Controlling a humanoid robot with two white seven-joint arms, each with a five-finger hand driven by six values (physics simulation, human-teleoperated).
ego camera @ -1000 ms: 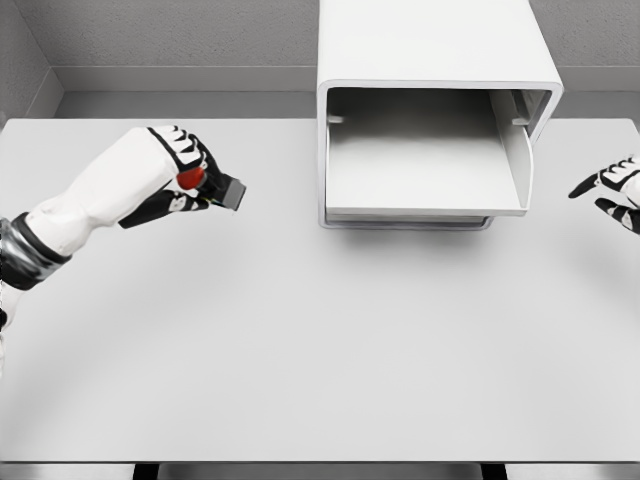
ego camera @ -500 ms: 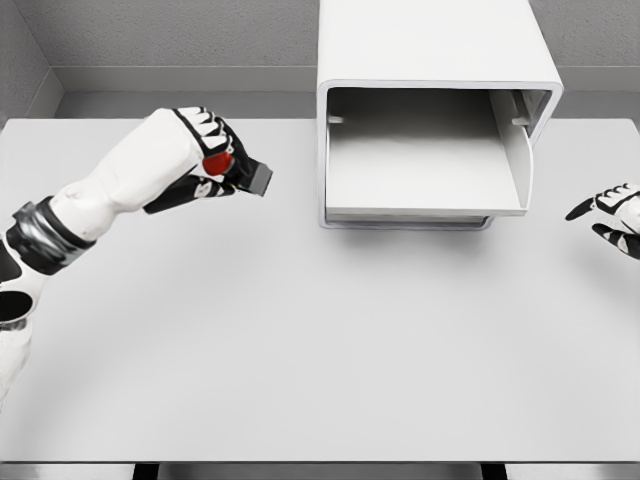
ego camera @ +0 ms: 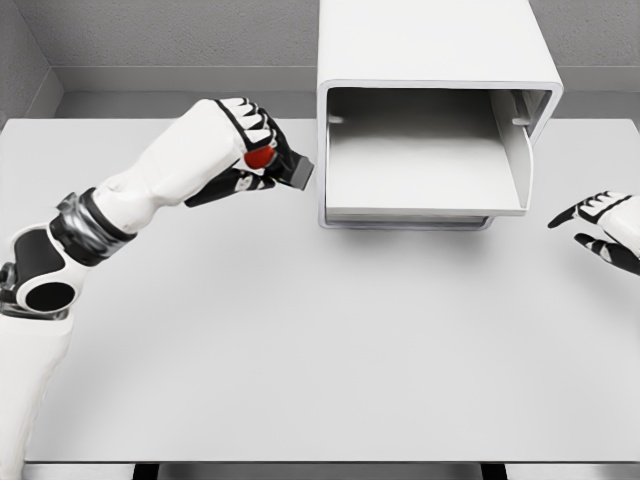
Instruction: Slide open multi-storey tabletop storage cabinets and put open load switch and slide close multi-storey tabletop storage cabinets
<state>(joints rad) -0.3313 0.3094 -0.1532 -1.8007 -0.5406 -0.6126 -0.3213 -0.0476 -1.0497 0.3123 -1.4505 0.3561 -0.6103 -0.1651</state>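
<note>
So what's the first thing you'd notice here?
The left hand at upper left, its fingers wrapped around a load switch with a bright red knob, just left of the cabinet. Then the big white cabinet at the table's back, its drawer open and empty.

One head camera looks steeply down across the table (ego camera: 320, 350) toward the back wall (ego camera: 180, 35).

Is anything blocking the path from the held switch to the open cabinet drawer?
Nothing visible does. The left hand holds the switch just left of the cabinet; only the cabinet's left wall lies alongside, and the drawer looks empty.
</note>
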